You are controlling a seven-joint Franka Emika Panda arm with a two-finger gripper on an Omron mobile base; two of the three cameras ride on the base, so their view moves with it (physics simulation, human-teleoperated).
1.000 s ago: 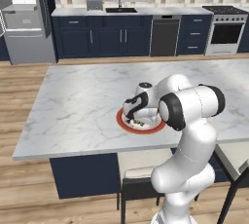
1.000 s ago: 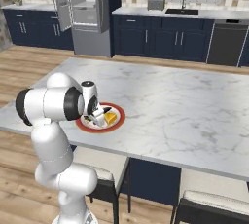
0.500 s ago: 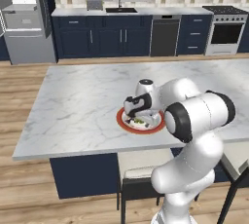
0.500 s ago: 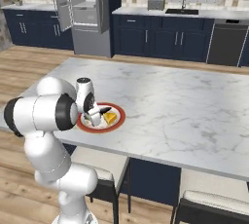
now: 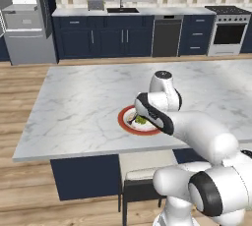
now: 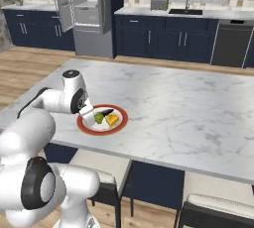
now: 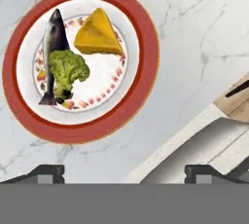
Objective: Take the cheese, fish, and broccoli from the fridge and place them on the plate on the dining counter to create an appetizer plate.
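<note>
Hand view looks straight down on the plate (image 7: 141, 57), which sits on the white marble dining counter (image 7: 194, 33). All three foods lie on it. The fish (image 7: 52, 38) runs along the 9 o'clock side of the plate's white centre, one end toward 12 and the other toward 7. The broccoli (image 7: 67, 71) lies against the fish on its inner side, overlapping it. The cheese (image 7: 97, 35) sits at about 1 o'clock of the centre, just beside the broccoli.

The gripper (image 7: 124, 172) hangs above the counter at the plate's 5 o'clock edge, its two dark tips wide apart with nothing between them.

From the right base view, the plate (image 6: 119, 125) rests near the counter's front edge, and the arm bends over its left rim. The fridge (image 6: 84, 9) stands against the back wall at about 11 o'clock, doors open.
</note>
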